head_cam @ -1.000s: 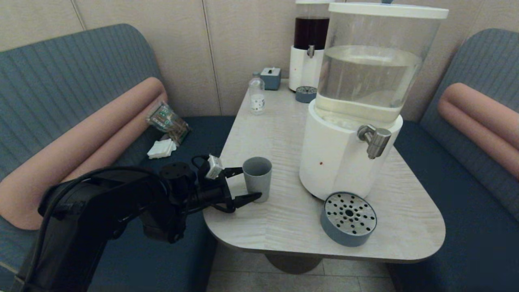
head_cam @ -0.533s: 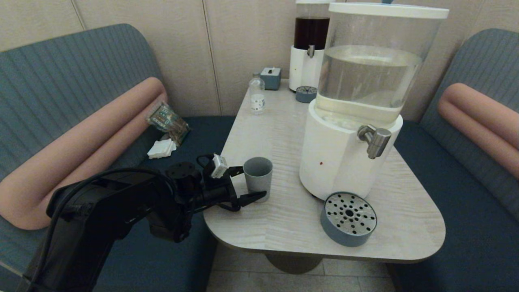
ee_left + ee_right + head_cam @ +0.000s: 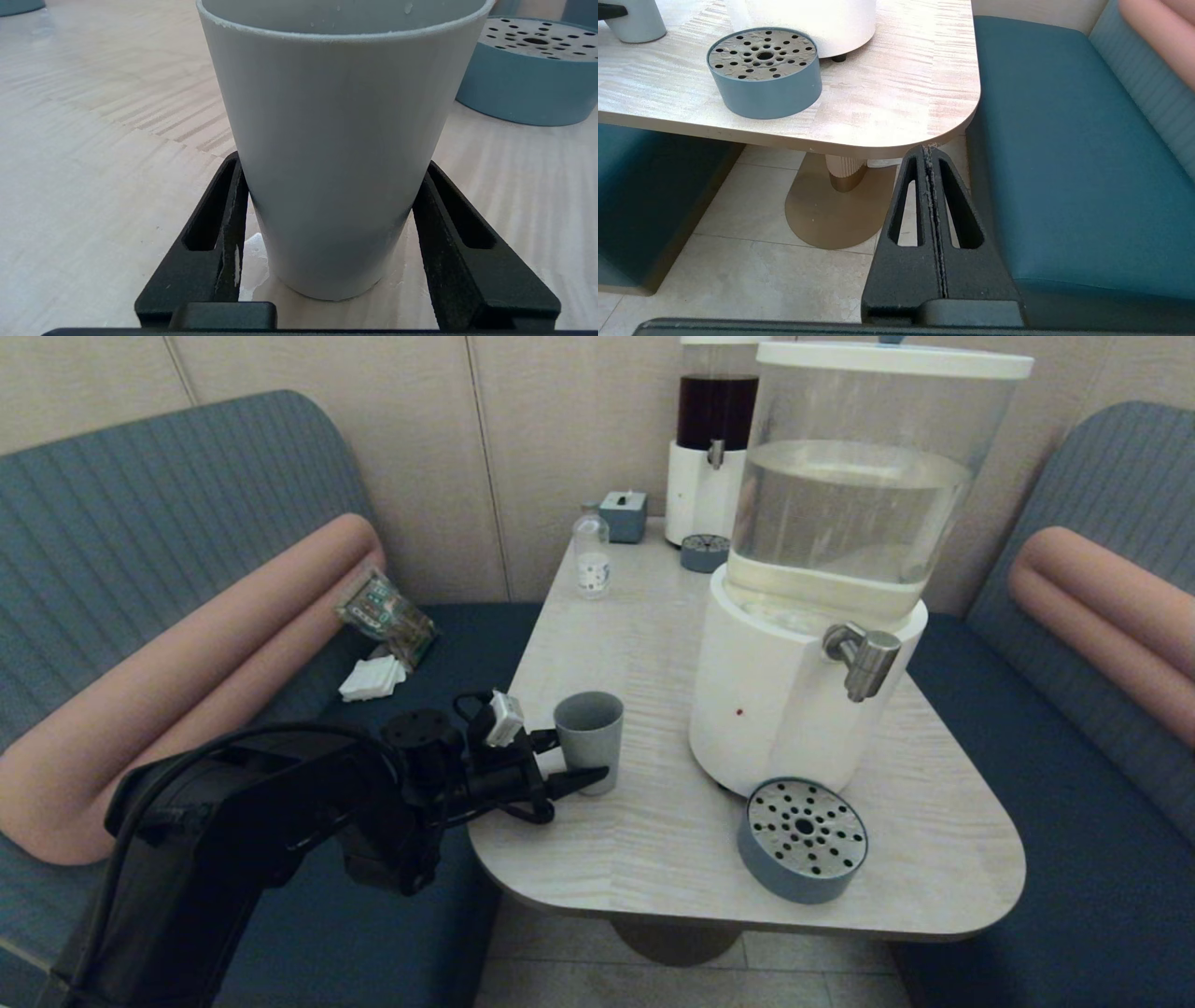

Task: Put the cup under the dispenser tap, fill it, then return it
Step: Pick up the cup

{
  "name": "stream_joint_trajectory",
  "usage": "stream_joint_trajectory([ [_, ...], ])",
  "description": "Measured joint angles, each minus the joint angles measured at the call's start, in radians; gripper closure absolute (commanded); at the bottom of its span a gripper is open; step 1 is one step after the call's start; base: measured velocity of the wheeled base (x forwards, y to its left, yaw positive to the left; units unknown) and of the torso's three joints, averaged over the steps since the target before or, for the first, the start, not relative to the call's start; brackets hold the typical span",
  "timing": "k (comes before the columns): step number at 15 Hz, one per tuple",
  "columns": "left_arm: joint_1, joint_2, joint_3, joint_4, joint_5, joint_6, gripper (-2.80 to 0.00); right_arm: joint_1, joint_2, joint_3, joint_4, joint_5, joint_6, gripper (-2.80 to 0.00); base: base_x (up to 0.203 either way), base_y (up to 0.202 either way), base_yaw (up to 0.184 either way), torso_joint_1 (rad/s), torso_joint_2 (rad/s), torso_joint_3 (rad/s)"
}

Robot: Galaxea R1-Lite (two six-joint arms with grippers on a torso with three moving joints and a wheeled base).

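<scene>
left gripper at the near-left edge of the table, fingers either side of the cup. in the left wrist view both black fingers lie against the lower wall of the cup, clamped on it low down. cup upright, base on the wood, near the table's left edge and well apart from the dispenser tap. perforated drip tray sits below and in front of the tap. right gripper parked off the table's right corner, above the floor beside the bench seat, fingers pressed together, holding nothing.

risks, judged from here:
- grip is low on a tapered wall; the wide top is above the fingers, so the cup could tip or rotate in the grip on lift, more so once full.
- smooth tapered wall: a light squeeze may let it slide down out of the fingers.
- the path to the tap passes close to the white base of the dispenser; a low carry could clip it or the tray rim.
- misalignment under the nozzle would put water on tray or table.
</scene>
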Motion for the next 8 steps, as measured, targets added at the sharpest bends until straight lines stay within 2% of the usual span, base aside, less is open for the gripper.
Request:
stream_joint_trajectory([
  [5, -0.026, -0.092, 0.102, 0.0, 0.0, 0.0, 0.0, 0.0, 0.0, 0.0, -0.001, 0.0, 0.0, 0.0, 0.0, 0.0, 0.0, 0.0, 0.0, 0.0],
  [8, -0.098, -0.198, 0.202, 0.0, 0.009, -0.003, 0.0, 0.0, 0.0, 0.0, -0.001, 0.0, 0.0, 0.0, 0.0, 0.0, 0.0, 0.0, 0.0, 0.0],
])
